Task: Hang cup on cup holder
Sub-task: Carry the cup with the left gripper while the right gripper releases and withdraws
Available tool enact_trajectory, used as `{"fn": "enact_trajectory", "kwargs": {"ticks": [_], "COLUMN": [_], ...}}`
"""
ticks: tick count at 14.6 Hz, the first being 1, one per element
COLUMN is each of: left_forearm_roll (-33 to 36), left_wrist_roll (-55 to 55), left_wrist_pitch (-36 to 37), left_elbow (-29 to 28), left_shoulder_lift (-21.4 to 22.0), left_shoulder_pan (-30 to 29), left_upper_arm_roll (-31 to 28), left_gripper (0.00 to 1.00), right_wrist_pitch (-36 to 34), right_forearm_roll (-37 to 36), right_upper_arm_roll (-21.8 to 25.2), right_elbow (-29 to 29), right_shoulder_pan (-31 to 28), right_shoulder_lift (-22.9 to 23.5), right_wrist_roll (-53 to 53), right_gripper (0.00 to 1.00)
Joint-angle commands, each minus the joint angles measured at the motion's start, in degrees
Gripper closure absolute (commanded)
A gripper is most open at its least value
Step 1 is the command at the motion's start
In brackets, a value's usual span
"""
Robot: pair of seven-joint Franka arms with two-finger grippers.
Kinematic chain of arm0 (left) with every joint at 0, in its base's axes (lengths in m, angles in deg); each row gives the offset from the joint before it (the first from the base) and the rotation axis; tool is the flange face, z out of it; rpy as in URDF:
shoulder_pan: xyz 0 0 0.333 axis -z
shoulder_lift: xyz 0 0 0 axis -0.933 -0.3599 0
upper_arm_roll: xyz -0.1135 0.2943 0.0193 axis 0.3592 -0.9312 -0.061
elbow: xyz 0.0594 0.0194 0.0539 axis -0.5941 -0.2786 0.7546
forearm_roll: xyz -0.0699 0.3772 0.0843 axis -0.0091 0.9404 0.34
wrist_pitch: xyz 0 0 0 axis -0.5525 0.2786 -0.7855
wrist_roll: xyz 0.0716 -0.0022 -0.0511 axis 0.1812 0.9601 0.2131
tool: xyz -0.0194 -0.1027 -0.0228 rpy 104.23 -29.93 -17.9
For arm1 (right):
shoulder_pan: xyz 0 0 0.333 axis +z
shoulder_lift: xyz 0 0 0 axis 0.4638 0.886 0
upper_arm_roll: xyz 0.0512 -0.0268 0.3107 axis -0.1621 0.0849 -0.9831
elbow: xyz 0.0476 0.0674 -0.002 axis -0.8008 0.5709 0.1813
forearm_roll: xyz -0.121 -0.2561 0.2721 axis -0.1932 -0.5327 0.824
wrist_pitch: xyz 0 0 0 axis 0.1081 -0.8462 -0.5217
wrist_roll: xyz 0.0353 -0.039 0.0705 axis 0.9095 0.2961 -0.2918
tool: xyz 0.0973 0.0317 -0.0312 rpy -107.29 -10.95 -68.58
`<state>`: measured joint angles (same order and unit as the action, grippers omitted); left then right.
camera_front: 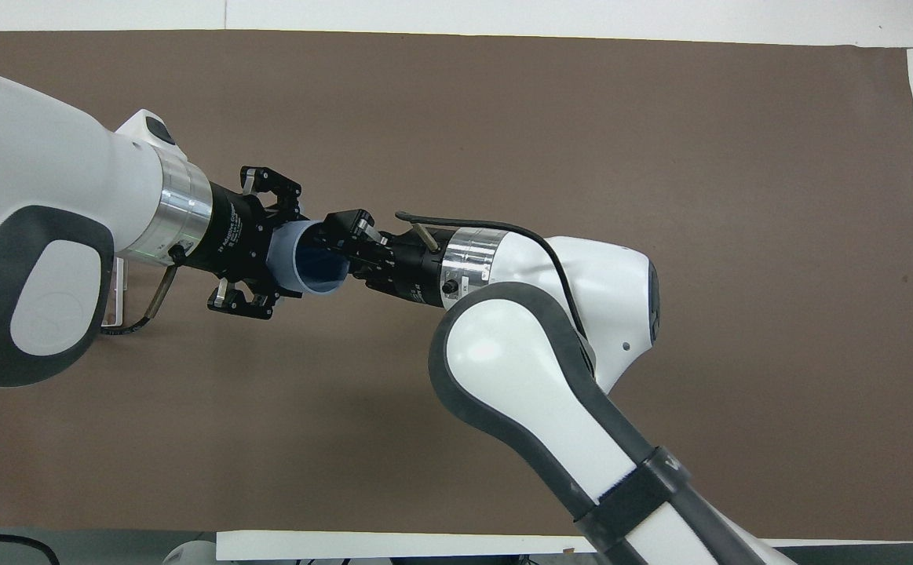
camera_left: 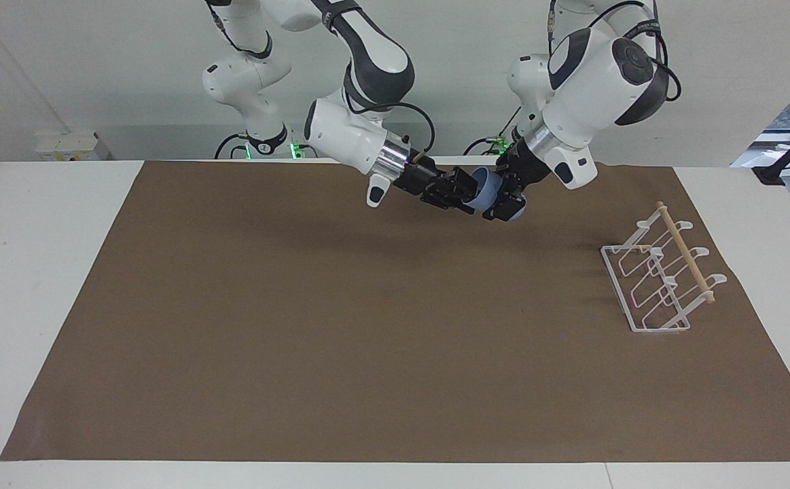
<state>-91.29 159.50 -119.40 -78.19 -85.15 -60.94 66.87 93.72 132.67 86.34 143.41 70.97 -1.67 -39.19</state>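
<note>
The light blue cup (camera_left: 484, 195) is held in the air on its side over the brown mat, well in from the edge nearest the robots, its mouth toward my right gripper. My left gripper (camera_left: 505, 198) is shut on the cup's base end; in the overhead view the left gripper (camera_front: 277, 255) has its fingers on either side of the cup (camera_front: 307, 265). My right gripper (camera_left: 464, 191) is open at the cup's rim, with one finger still inside the mouth, as the overhead view (camera_front: 350, 235) also shows. The white wire cup holder (camera_left: 659, 280) with its wooden dowel stands at the left arm's end of the mat.
A brown mat (camera_left: 299, 305) covers most of the white table (camera_left: 41, 272). In the overhead view the left arm hides nearly all of the cup holder; only a strip of its wire base (camera_front: 116, 292) shows.
</note>
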Motion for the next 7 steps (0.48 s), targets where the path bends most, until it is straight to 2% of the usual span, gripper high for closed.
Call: {"fn": "enact_trajectory", "kwargs": {"ticks": [1,3,4,6,7], "left_forearm_roll": [12.1,21.6,29.4,42.7,50.1], "left_wrist_roll": [-0.7,-0.5,-0.5,-0.4,-0.4], "left_wrist_pitch": [2.5,3.6,5.5,7.7,8.6], "left_elbow": [-1.8,-2.0,-1.9,-2.0,-2.0], "left_shoulder_lift": [1.7,1.7,1.2,-2.5,-4.4], "left_shoulder_pan": [0.3,0.3,0.4,0.4,0.4], "left_upper_arm_roll": [0.0,0.1,0.3,1.4,1.5], "left_gripper": [1.00,1.00,1.00,1.00,1.00], "right_wrist_pitch": [0.1,-13.8,-19.4,-26.8,-28.4], "right_forearm_roll": [-9.1,-19.8,-23.8,-35.2,-44.6], "right_upper_arm_roll": [0.8,0.9,0.9,1.1,1.1], "right_elbow": [-0.9,-2.1,-3.5,-4.3,-4.0], "right_shoulder_pan": [-6.8,-14.6,-18.3,-22.6,-24.3], "right_shoulder_lift": [-1.4,-1.7,-1.8,-3.3,-5.0], "right_wrist_roll": [0.3,0.2,0.2,0.3,0.3], "right_gripper": [0.01,0.01,0.01,0.01,0.01]}}
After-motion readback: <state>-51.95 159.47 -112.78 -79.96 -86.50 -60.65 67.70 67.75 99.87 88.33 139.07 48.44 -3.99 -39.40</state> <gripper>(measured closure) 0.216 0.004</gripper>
